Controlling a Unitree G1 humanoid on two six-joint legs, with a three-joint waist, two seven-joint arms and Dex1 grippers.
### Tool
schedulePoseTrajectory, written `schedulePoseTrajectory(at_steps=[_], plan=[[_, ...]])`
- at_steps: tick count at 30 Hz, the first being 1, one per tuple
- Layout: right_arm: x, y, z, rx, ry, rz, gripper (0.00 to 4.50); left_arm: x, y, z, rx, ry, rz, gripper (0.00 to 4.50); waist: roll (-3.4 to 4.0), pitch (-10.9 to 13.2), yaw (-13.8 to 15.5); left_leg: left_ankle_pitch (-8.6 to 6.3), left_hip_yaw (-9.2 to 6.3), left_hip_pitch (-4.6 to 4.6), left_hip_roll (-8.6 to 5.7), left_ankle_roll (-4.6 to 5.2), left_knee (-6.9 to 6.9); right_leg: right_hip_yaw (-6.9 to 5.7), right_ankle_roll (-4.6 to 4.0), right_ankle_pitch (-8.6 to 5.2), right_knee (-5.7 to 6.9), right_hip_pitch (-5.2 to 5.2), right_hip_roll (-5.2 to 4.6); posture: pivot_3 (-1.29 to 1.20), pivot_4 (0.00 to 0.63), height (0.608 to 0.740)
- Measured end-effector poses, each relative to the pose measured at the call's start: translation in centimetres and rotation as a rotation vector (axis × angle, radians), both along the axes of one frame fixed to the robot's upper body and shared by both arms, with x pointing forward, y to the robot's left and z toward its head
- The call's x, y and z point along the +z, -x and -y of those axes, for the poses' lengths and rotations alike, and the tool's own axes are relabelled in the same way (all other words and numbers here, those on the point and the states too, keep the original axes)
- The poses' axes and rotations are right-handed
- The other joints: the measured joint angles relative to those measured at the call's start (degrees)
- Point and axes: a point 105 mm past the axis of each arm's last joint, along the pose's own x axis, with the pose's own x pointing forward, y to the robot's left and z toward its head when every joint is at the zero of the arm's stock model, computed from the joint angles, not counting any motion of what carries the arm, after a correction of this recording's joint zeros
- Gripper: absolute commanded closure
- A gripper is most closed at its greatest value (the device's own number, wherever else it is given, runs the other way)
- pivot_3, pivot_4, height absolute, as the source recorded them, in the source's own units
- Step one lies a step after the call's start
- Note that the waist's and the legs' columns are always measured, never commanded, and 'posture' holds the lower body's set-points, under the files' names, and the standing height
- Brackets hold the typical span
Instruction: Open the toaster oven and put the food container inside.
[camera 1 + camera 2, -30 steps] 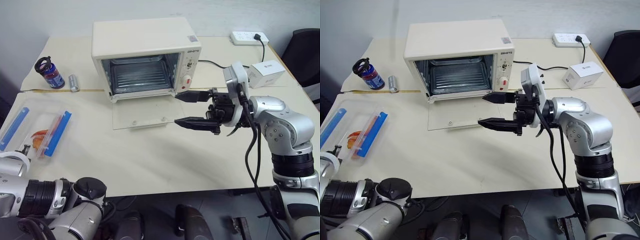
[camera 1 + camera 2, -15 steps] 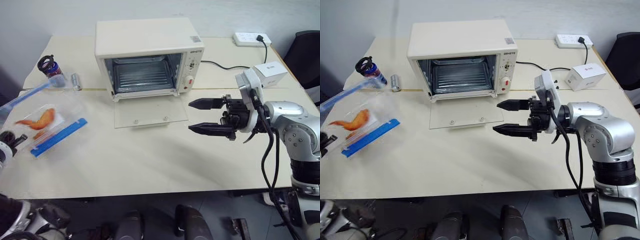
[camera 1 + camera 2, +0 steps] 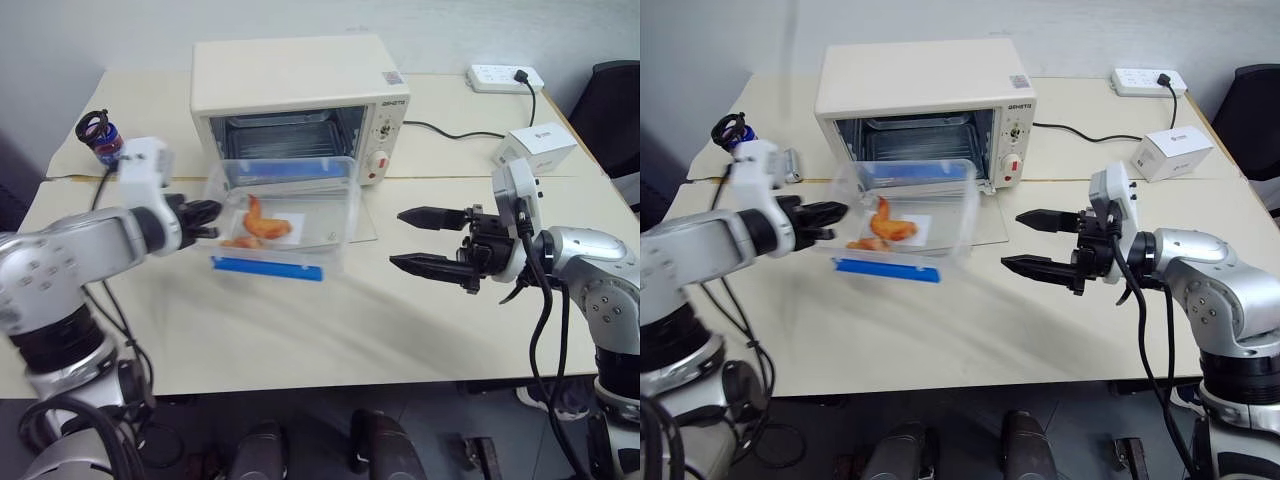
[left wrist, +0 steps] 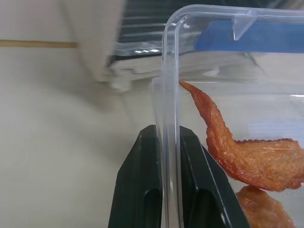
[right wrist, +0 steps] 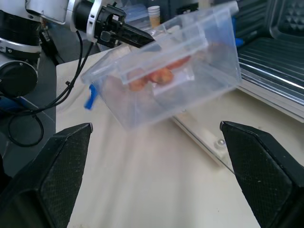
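Lifted off the table, food container [image 3: 285, 218] clamped in left claw [image 3: 205, 217] before toaster oven [image 3: 300, 95], right claw [image 3: 432, 240] apart

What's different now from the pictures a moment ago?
The left gripper, shut on the food container's wall, has lifted it off the table's left side and carried it across, in front of the open toaster oven. The right gripper stayed open and drew back a little to the right. The oven, its door down, stayed put.
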Motion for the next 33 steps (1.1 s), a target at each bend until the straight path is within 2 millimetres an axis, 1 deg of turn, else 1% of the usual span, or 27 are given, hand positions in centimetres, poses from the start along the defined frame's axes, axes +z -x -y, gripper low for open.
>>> schedulePoseTrajectory(at_steps=[3, 6, 8, 9, 12, 14, 16, 18, 20, 23, 25, 27, 28, 30, 32, 33], plan=[[-0.1, 0.3, 0.3, -0.028, -0.007, 0.009, 0.0, 0.0, -1.6, 1.1, 0.028, -0.044, -0.037, 4.42, 0.0, 0.0, -0.17, 0.01, 0.33, 0.0, 0.01, 0.0, 0.0, -0.01, 0.0, 0.0, 0.0, 0.0, 0.04, 0.0, 0.15, 0.74], [-0.2, 0.5, 0.8, -0.064, -0.016, 0.009, 0.0, -0.4, -2.8, 0.3, 0.107, -0.084, -0.059, 4.42, 0.0, 0.0, -0.43, 0.01, 0.49, 0.01, 0.02, -0.01, -0.02, 0.0, 0.0, 0.0, -0.01, -0.01, 0.04, 0.0, 0.15, 0.74], [-0.4, 0.5, 1.2, -0.095, -0.019, 0.005, 0.0, -0.8, -3.3, 0.0, 0.143, -0.088, -0.074, 3.7, 0.0, 0.0, -0.23, 0.02, 0.49, 0.01, 0.02, 0.01, -0.01, -0.01, 0.0, 0.0, 0.0, 0.0, 0.03, 0.0, 0.15, 0.74], [-0.5, 0.5, 1.3, -0.101, -0.019, 0.004, 0.0, -0.8, -3.4, 0.2, 0.144, -0.08, -0.071, 3.52, 0.0, 0.0, -0.15, 0.02, 0.48, 0.01, 0.02, 0.01, 0.01, -0.01, 0.0, 0.0, 0.0, 0.0, 0.03, 0.0, 0.15, 0.74], [-0.7, 0.7, 1.2, -0.104, -0.016, 0.005, 0.0, -0.6, -3.6, 1.5, 0.104, -0.044, -0.058, 2.58, 0.0, 0.0, 0.16, 0.03, 0.48, 0.01, 0.0, 0.02, 0.04, 0.0, 0.02, 0.01, -0.01, 0.02, 0.01, 0.0, 0.15, 0.74], [-0.6, 0.7, 1.2, -0.107, -0.018, 0.004, 0.0, -0.5, -3.7, 2.0, 0.088, -0.011, -0.046, 2.05, 0.0, 0.0, 0.45, 0.03, 0.48, 0.01, 0.01, 0.02, 0.07, 0.0, 0.03, 0.01, 0.0, 0.02, 0.02, 0.0, 0.15, 0.74], [-0.7, 0.7, 1.2, -0.111, -0.018, 0.004, 0.0, 0.1, -3.6, 2.0, 0.073, 0.026, -0.02, 2.05, 0.0, 0.0, 0.59, 0.03, 0.49, 0.01, 0.03, 0.02, 0.08, 0.0, 0.03, 0.01, 0.01, 0.02, 0.03, 0.0, 0.15, 0.74], [-0.8, 0.7, 1.2, -0.113, -0.018, 0.002, 0.0, 1.1, -3.2, 1.8, 0.059, 0.064, 0.025, 2.05, 0.0, 0.0, 0.5, 0.03, 0.49, 0.01, 0.03, 0.02, 0.07, 0.0, 0.03, 0.01, 0.01, 0.01, 0.03, 0.0, 0.15, 0.74], [-1.0, 0.7, 1.1, -0.111, -0.014, -0.002, 0.0, 2.6, -2.4, 1.4, 0.032, 0.123, 0.09, 2.05, 0.0, 0.0, 0.45, 0.03, 0.49, 0.0, 0.04, 0.02, 0.07, 0.0, 0.03, 0.01, 0.01, 0.01, 0.03, 0.0, 0.15, 0.74], [-1.1, 0.8, 1.0, -0.103, -0.012, -0.001, 0.0, 4.9, -0.6, -0.3, 0.002, 0.181, 0.21, 2.05, 0.0, 0.0, 0.25, 0.03, 0.49, 0.01, 0.05, 0.02, 0.06, 0.0, 0.03, 0.01, 0.01, 0.01, 0.03, 0.0, 0.15, 0.74], [-1.2, 0.8, 0.8, -0.094, -0.012, -0.008, 0.38, 5.8, 0.8, -1.3, -0.038, 0.201, 0.276, 1.98, 0.0, 0.0, 0.17, 0.03, 0.48, 0.01, 0.06, 0.02, 0.07, 0.0, 0.02, 0.01, 0.03, 0.02, 0.03, 0.0, 0.15, 0.74], [-1.5, 1.0, 0.4, -0.076, -0.007, -0.025, 0.88, 6.1, 2.4, -1.4, -0.131, 0.213, 0.311, 2.37, 0.0, 0.0, 0.07, 0.03, 0.47, 0.01, 0.06, 0.02, 0.08, 0.0, 0.02, 0.01, 0.04, 0.02, 0.03, 0.0, 0.15, 0.74], [-1.7, 1.1, 0.0, -0.058, -0.007, -0.035, 1.2, 6.1, 3.6, -1.2, -0.208, 0.217, 0.321, 2.57, 0.0, 0.0, -0.03, 0.03, 0.47, 0.01, 0.08, 0.01, 0.08, 0.0, 0.02, 0.01, 0.02, 0.02, 0.03, 0.0, 0.15, 0.74], [-2.2, 1.8, -1.0, -0.001, 0.004, -0.052, 1.9, 5.2, 6.7, -0.8, -0.388, 0.187, 0.304, 3.19, 0.0, 0.0, -0.42, 0.02, 0.4, 0.02, 0.09, -0.01, 0.05, 0.0, 0.0, 0.0, 0.02, 0.0, 0.03, 0.0, 0.15, 0.74], [-2.8, 2.3, -1.8, 0.043, 0.017, -0.073, 2.53, 3.4, 8.9, -0.3, -0.511, 0.129, 0.239, 3.77, 0.01, 0.0, -0.52, 0.01, 0.28, 0.03, 0.1, -0.02, 0.05, 0.02, -0.01, -0.01, -0.01, 0.02, 0.04, 0.0, 0.15, 0.74], [-3.1, 2.4, -2.0, 0.057, 0.022, -0.08, 2.87, 2.6, 9.5, -0.1, -0.547, 0.103, 0.207, 4.09, 0.01, 0.0, -0.52, 0.01, 0.26, 0.05, 0.09, -0.01, 0.05, 0.04, -0.01, -0.01, 0.0, 0.02, 0.03, 0.0, 0.15, 0.74]])
